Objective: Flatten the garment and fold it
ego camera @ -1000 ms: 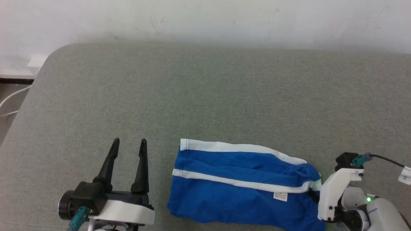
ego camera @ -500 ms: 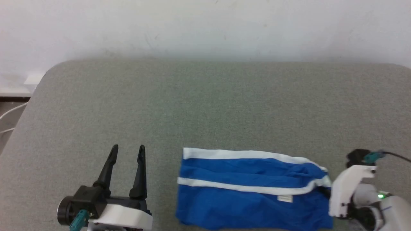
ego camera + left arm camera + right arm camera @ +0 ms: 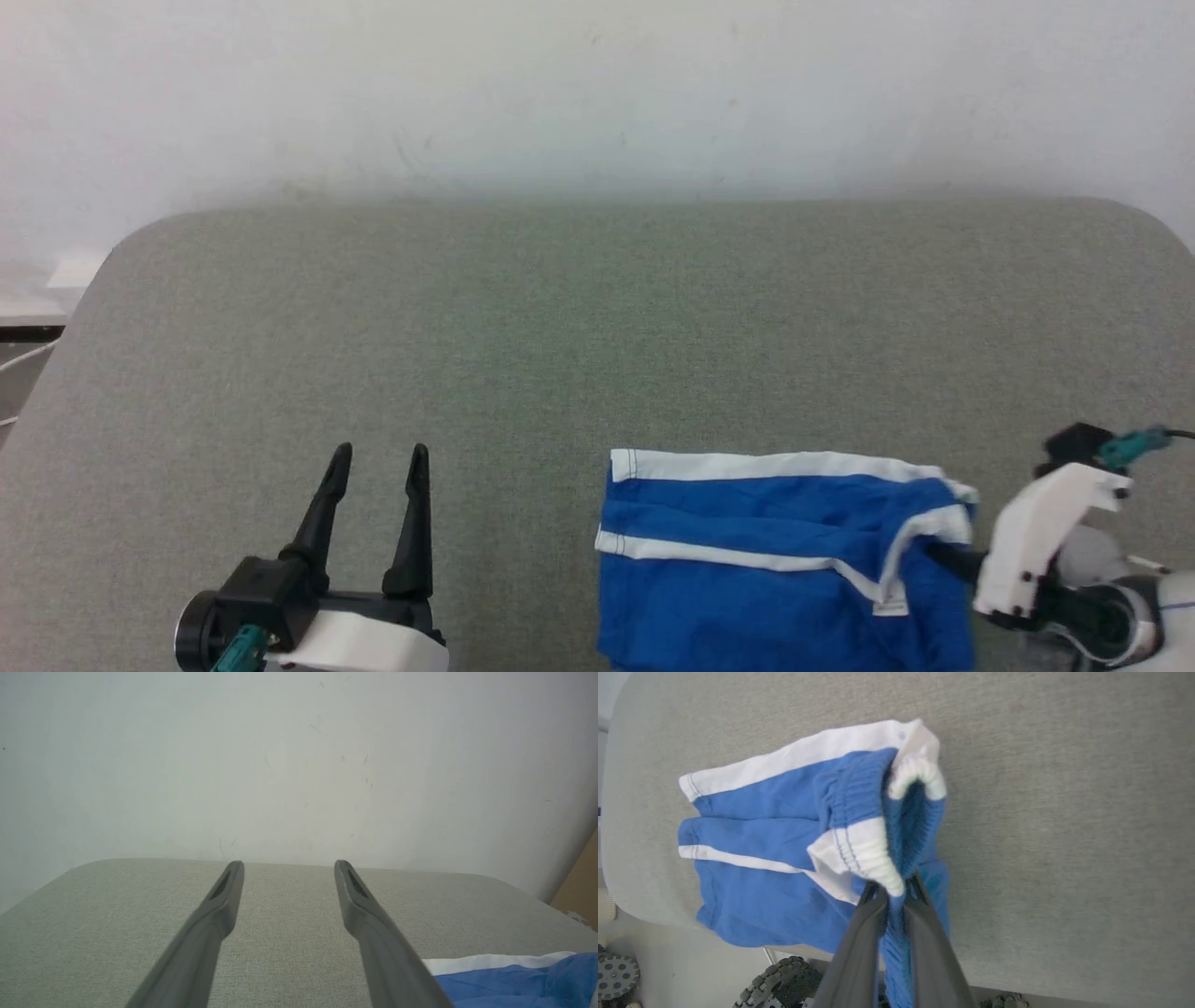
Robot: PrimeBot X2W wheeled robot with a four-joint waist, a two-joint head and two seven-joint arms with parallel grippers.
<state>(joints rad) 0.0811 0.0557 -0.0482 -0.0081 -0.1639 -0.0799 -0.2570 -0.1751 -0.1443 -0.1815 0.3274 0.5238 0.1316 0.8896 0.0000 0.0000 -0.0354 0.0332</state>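
Plain lab-like test room: grey cloth-covered table (image 3: 560,327) against a bare, scuffed white wall (image 3: 597,93).

I see shorts (image 3: 747,523) on the table (image 3: 560,327), left gripper (image 3: 379,450) well to their left, right gripper (image 3: 893,887) at their right end.

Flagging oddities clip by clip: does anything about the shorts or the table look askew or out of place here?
The garment is not flat: its waistband end is pinched in the shut right hand and bunched over itself, white trim curling. Its near edge seems to overhang the front edge of the table.
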